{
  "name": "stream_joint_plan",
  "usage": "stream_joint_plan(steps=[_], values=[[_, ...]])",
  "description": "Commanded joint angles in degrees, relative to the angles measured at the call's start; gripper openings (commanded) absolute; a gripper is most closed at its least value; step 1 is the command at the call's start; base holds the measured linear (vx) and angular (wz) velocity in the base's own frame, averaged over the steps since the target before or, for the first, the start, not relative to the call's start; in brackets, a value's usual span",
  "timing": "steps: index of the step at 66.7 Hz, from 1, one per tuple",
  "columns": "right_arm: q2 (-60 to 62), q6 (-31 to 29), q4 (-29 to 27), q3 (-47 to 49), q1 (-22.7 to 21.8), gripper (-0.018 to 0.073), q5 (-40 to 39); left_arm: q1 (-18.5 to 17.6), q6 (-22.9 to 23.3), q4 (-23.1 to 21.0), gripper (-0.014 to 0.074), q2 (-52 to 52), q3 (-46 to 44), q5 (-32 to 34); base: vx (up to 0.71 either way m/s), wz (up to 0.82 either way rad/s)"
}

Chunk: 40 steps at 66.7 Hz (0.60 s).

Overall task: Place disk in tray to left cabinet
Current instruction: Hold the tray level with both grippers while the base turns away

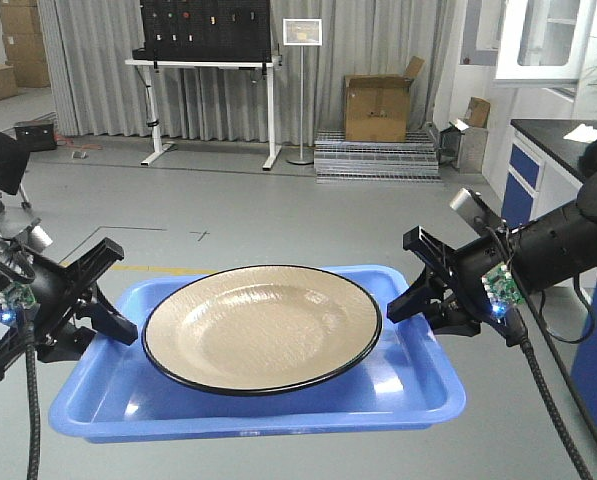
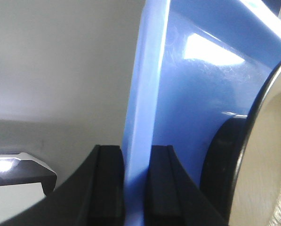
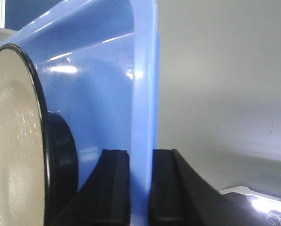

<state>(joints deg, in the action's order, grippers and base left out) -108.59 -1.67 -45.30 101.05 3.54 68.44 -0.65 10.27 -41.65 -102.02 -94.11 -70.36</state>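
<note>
Left end effector [image 1: 118,292] is shut tight on the left rim of the blue tray [image 1: 278,412], with one finger on each side of the rim. In the middle of the tray lies the tan disk [image 1: 263,328] with its thin black rim. On the other side, the right end effector [image 1: 406,276] pinches the right rim the same way. Both hold the tray up above the grey floor [image 1: 278,205].
</note>
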Motion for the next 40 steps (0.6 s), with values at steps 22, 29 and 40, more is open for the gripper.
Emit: stream_joint_plan(steps=[22,29,40], values=[[3.68,-0.17,-13.36,2.18,1.74,-0.0004,3.01,-1.69,0.77,-12.82,-0.0001,3.10,-1.97,-1.46,0.67,0.01],[3.68,-0.17,-13.36,2.18,1.74,-0.0004,3.01,-1.69,0.77,-12.87,-0.0001,3.10,-1.97,-1.47,0.68,-0.02],[3.68,-0.17,-13.36,2.18,1.74,-0.0004,2.96,-1.69,0.77,-12.87,-0.0001,3.10,-1.97,-1.47,0.69,-0.03]])
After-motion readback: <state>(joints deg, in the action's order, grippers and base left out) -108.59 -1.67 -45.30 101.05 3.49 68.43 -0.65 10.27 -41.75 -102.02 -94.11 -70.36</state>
